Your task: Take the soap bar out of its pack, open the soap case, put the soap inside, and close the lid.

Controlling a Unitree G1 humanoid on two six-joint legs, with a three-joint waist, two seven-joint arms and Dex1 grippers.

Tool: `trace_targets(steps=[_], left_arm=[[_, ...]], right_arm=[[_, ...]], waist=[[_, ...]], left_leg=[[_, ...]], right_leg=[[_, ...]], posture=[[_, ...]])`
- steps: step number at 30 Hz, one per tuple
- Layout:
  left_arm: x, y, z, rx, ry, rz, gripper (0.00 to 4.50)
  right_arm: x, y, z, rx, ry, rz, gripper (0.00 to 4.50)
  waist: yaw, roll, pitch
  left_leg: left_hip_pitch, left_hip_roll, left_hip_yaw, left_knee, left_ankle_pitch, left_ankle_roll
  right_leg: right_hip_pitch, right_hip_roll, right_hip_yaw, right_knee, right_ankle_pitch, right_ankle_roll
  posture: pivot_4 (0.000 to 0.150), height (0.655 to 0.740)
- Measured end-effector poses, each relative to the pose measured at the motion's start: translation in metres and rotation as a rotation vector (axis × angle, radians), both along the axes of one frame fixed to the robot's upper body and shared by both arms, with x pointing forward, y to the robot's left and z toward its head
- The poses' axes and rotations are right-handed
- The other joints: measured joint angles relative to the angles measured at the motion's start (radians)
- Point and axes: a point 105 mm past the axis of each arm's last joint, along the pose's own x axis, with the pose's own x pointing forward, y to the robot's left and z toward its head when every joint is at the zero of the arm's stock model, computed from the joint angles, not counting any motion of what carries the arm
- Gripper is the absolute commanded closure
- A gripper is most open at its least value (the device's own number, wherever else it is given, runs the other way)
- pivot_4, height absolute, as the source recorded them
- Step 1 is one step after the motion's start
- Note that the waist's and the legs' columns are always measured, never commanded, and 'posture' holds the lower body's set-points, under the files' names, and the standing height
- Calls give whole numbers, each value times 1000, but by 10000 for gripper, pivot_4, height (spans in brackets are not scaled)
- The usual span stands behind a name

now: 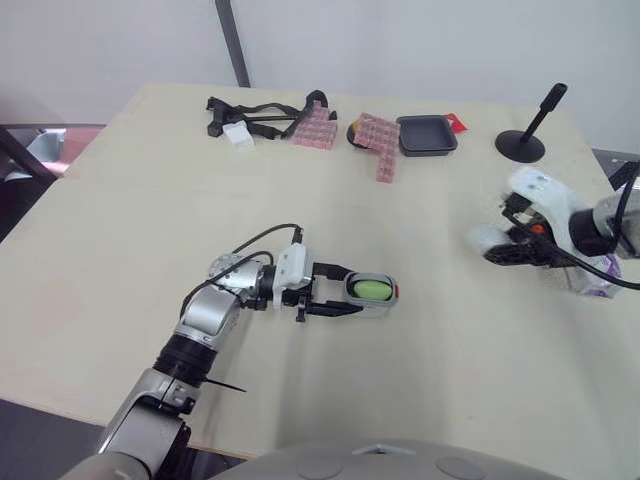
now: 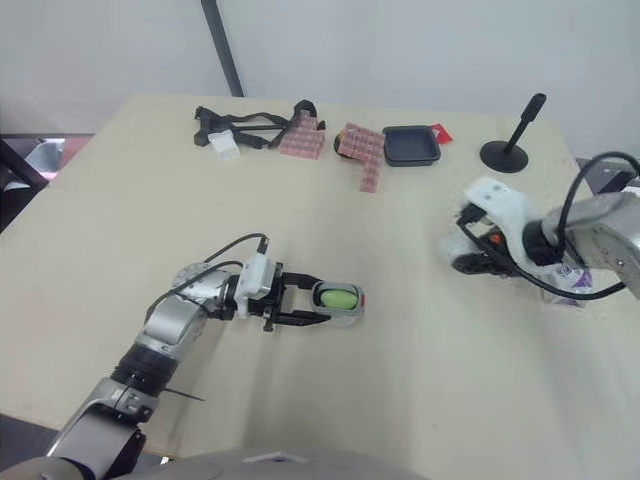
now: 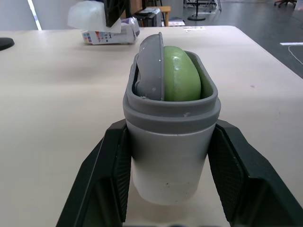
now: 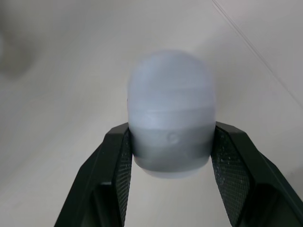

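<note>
The grey soap case (image 1: pixel 372 290) stands upright on the table, mid-front, with my left gripper (image 1: pixel 352 293) shut on its body. In the left wrist view the case (image 3: pixel 170 142) has no lid; the green soap bar (image 3: pixel 182 75) sits inside beside a grey inner plate (image 3: pixel 150 66). At the right, my right gripper (image 1: pixel 512 250) is shut on the pale rounded lid (image 1: pixel 487 243), held just over the table. The right wrist view shows the lid (image 4: pixel 171 127) squeezed between both fingers. The purple-and-white soap pack (image 1: pixel 600 288) lies behind the right wrist.
Along the far edge are black straps (image 1: pixel 255 112), a small white box (image 1: pixel 238 137), pink packets (image 1: pixel 315 128) (image 1: pixel 380 140), a black tray (image 1: pixel 427 135) and a black stand (image 1: pixel 528 135). Bare tabletop separates the two grippers.
</note>
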Motion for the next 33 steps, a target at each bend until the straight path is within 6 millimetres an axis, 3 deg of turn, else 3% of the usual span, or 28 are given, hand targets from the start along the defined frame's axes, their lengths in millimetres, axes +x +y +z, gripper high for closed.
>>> trace_targets(steps=[7, 17, 33], left_arm=[[7, -11, 5, -9, 12, -19, 26688], [7, -28, 2, 25, 44, -76, 26688], [14, -28, 0, 41, 43, -52, 26688]], right_arm=[[-25, 52, 15, -26, 26, 354, 25639], [-33, 107, 27, -58, 11, 584, 25639], [-33, 113, 17, -193, 59, 574, 25639]], waist=[[1, 0, 0], [-10, 0, 0], [0, 0, 0]], left_leg=[[0, 0, 0, 0, 0, 0], [1, 0, 1, 1, 0, 0], [0, -1, 1, 1, 0, -2]], right_leg=[[0, 0, 0, 1, 0, 0], [-2, 0, 3, 6, 0, 0], [-2, 1, 3, 9, 0, 0]], posture=[[1500, 7400], [1500, 7400], [1500, 7400]])
